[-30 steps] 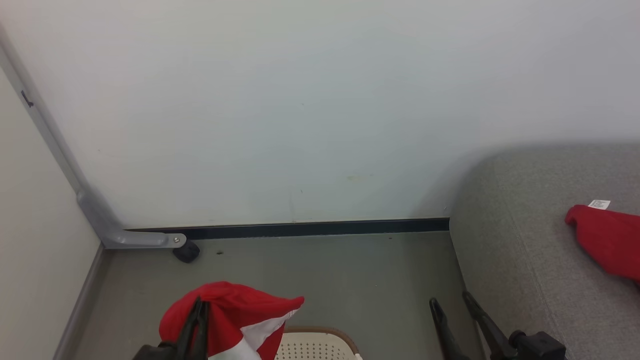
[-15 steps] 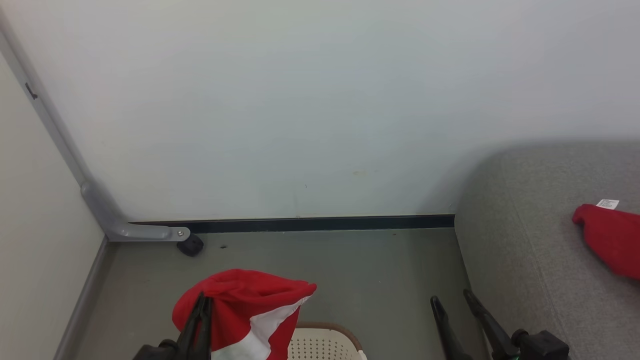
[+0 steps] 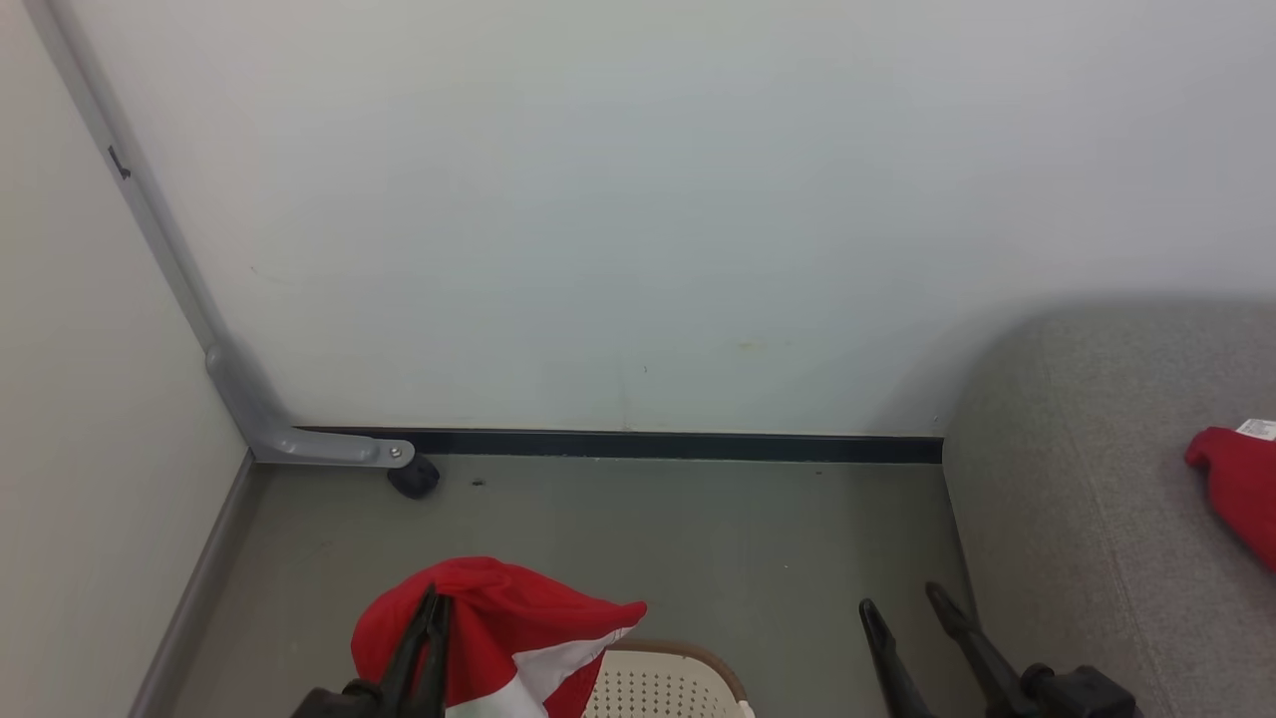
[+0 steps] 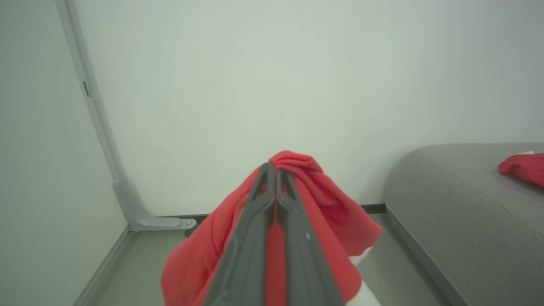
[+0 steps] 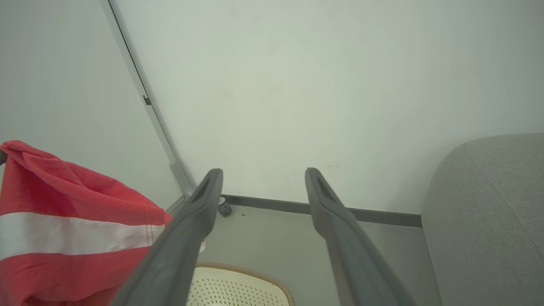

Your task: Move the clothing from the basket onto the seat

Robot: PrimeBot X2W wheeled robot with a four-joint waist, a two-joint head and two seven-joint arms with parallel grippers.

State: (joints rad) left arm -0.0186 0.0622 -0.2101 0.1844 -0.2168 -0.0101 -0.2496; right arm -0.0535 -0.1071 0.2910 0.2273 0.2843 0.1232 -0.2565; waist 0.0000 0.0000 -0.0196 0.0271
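Left wrist view has the left jaws pressed together on a pinch of red cloth, their two dark fingers [image 4: 259, 238] running up the middle of a bunched garment [image 4: 331, 212], red with a white panel, that drapes down either side. Gripping it at a gathered fold high up lets the rest hang free, which I judge is meant to lift it clear of the basket [image 3: 670, 647], whose brown rim and perforated cream wall show just below it in the head view; the right jaws stand wide apart and hold nothing, hovering over the floor [image 3: 648, 529] between basket and seat [image 3: 1077, 499], probably kept free while the left arm carries. The grey seat lies to the robot's right, well apart from the held garment, so that carry is not yet done; a second red garment [image 3: 1236, 489] with a small white tag [image 3: 1258, 429] lies on the seat already. Counted: two garments in sight, one held and one set down; one basket; one seat; two pairs of jaws; whether more clothing sits inside the basket cannot be told.
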